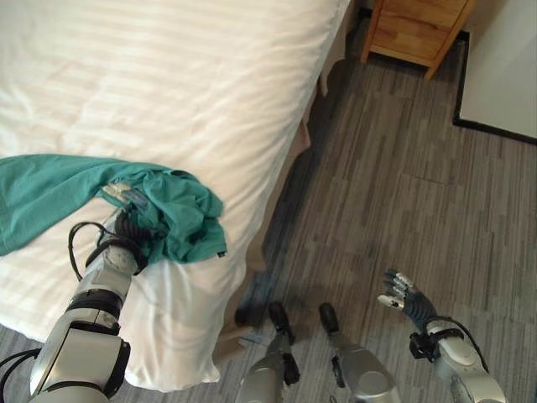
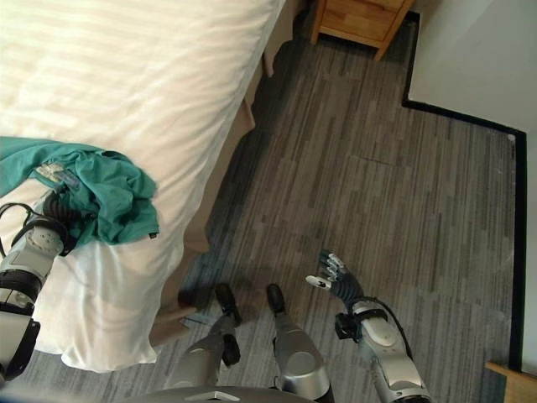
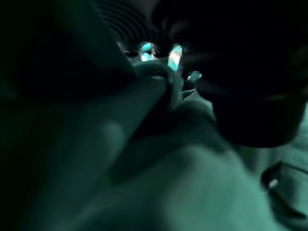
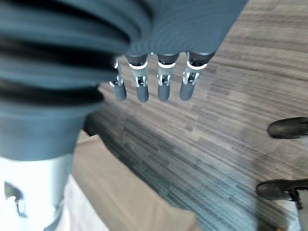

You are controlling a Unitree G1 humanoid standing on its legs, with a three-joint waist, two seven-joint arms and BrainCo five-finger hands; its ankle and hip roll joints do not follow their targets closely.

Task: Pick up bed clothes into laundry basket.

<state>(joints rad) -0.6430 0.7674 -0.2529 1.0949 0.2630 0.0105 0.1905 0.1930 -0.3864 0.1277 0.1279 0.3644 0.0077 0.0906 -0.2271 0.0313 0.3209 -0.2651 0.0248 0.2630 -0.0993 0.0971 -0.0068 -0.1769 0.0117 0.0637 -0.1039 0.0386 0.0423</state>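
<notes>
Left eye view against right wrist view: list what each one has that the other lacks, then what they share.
The left eye view alone has the green garment on the white bed, the left hand buried in its folds, and a wooden nightstand. The right wrist view alone looks close along the right hand with its fingers hanging straight. Both show the grey striped floor, the bed's edge and that open right hand.

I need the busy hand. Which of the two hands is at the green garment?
The left hand, buried in the green garment on the bed; the right hand hangs open above the floor.
</notes>
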